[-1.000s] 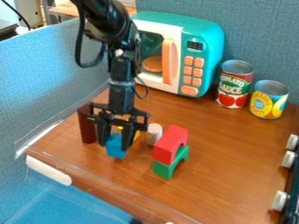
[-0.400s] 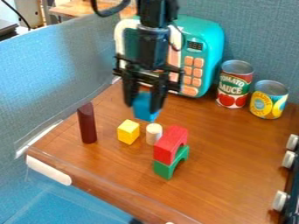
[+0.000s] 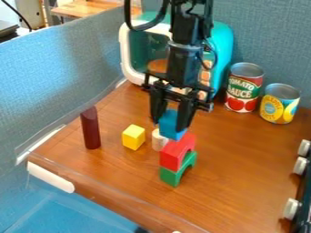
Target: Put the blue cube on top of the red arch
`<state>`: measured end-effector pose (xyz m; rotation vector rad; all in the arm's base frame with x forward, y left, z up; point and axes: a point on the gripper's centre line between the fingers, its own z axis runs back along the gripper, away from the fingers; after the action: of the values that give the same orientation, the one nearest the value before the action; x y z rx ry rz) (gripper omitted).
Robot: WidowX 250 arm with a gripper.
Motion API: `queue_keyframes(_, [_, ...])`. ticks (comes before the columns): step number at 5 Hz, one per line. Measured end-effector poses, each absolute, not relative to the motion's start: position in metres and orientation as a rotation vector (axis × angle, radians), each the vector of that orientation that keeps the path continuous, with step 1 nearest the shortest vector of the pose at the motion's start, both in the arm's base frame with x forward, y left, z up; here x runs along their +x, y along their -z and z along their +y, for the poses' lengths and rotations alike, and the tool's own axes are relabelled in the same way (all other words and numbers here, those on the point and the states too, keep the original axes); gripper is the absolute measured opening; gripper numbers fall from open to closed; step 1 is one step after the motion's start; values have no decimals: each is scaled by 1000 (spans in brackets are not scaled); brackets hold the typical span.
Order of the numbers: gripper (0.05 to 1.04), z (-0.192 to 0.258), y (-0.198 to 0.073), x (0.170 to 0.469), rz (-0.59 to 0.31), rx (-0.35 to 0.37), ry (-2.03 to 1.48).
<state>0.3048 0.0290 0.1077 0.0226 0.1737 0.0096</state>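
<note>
Blue cube (image 3: 171, 125) between 2 fingers of tool (image 3: 172, 127), gripped, above red arch (image 3: 177, 151).

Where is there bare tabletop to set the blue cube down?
Most room: the wooden tabletop between the red arch and white knobs, with the red can behind. A smaller patch lies between the yellow cube and the near edge. It is crowded at the red arch: green arch beneath, white cylinder beside, gripper and blue cube above.
</note>
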Motion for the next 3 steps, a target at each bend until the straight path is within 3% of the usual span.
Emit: queue_keyframes(3, [564,27,-84,301,251,9,-6])
